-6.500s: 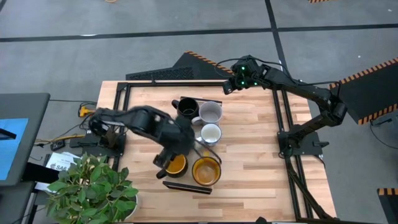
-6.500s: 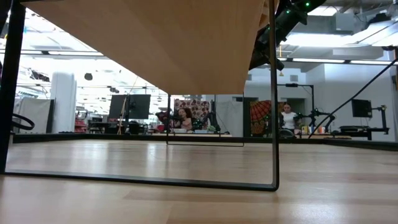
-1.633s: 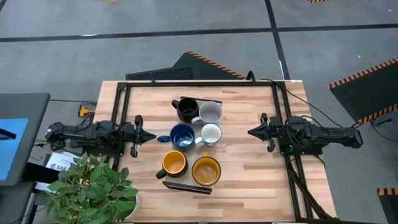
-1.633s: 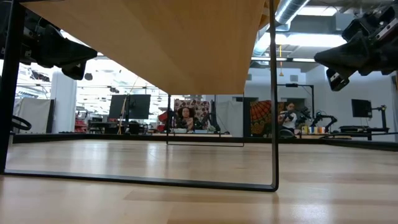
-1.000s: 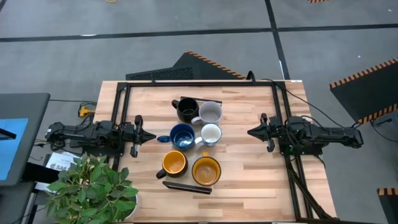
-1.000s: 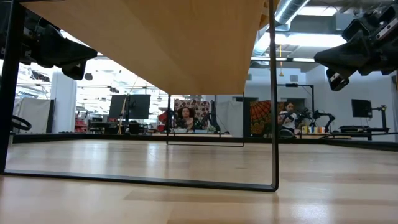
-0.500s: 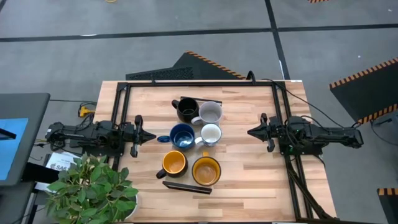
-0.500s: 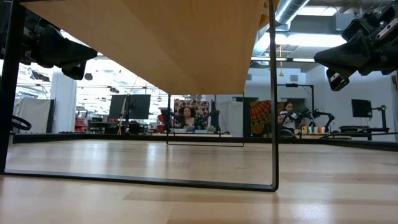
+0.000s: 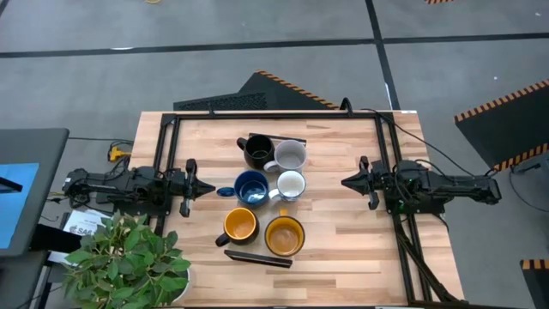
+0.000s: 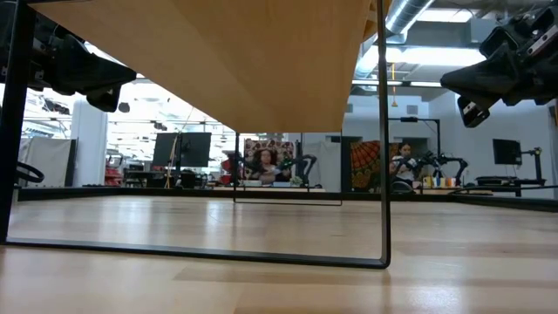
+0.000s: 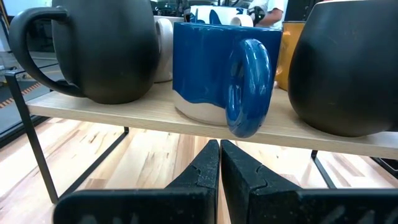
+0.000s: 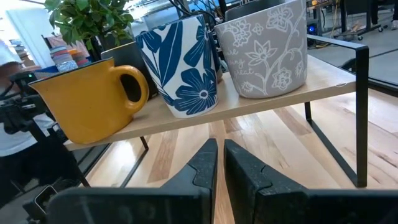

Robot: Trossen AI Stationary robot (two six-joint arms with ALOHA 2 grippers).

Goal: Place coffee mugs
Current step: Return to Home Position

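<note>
Six coffee mugs stand on a light wooden board [image 9: 317,172] raised on a black frame: black [image 9: 257,151], pale grey with a flower pattern [image 9: 290,156], dark blue [image 9: 251,187], white with blue flowers [image 9: 292,184], and two with yellow-orange insides [image 9: 241,225] [image 9: 285,235]. My left gripper [image 9: 209,188] lies low at the table's left, shut and empty, pointing at the blue mug [image 11: 217,68]. My right gripper [image 9: 346,182] lies at the table's right, shut and empty, pointing at the white mug [image 12: 180,68] and the grey mug [image 12: 264,53].
The board's underside [image 10: 261,61] and the thin black frame legs [image 10: 384,131] stand over the tabletop between the arms. A dark strip [image 9: 257,257] lies at the board's near edge. A potted plant [image 9: 129,257] stands at the near left, and a keyboard [image 9: 223,103] lies beyond the far edge.
</note>
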